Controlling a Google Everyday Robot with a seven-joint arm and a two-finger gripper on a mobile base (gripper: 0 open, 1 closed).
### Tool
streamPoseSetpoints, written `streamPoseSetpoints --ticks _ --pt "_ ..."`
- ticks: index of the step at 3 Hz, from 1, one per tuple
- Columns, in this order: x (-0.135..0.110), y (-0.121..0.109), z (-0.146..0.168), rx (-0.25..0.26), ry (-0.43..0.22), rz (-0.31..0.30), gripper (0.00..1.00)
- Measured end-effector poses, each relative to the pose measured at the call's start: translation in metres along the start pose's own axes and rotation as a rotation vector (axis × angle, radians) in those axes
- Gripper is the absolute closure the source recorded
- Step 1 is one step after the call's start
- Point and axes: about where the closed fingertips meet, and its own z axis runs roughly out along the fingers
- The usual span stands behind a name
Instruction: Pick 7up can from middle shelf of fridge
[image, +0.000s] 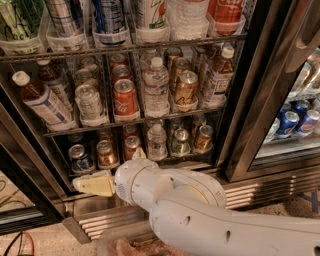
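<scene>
Arm (210, 225): white, comes in from the lower right and fills the foreground.
Gripper (86, 184): cream-coloured and pointing left, low before the fridge, just above the base grille (107, 220). It is wide open, and it holds nothing that shows.
Fridge (246, 100): black-framed, with drinks on wire racks.
Lowest rack: short cans (106, 153), just above and behind the gripper.
Middle shelf (150, 119): one rack higher.
7up can (90, 102): upright at the front of the middle shelf, left of centre, between a tilted tea bottle (42, 100) and the red-orange can (125, 96), well above the gripper and apart from it.
Further right: water bottle (156, 87), gold-brown can (186, 87).
</scene>
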Motion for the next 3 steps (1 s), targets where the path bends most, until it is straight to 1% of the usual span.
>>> streamPoseSetpoints --ticks 1,2,3 --pt "-0.0091 0.0026 0.0218 0.033 -0.048 -0.005 0.0" --pt "-0.0085 0.0029 0.0244 0.046 -0.041 0.022 0.0" --pt "-0.0085 0.0029 0.0244 0.046 -0.041 0.022 0.0"
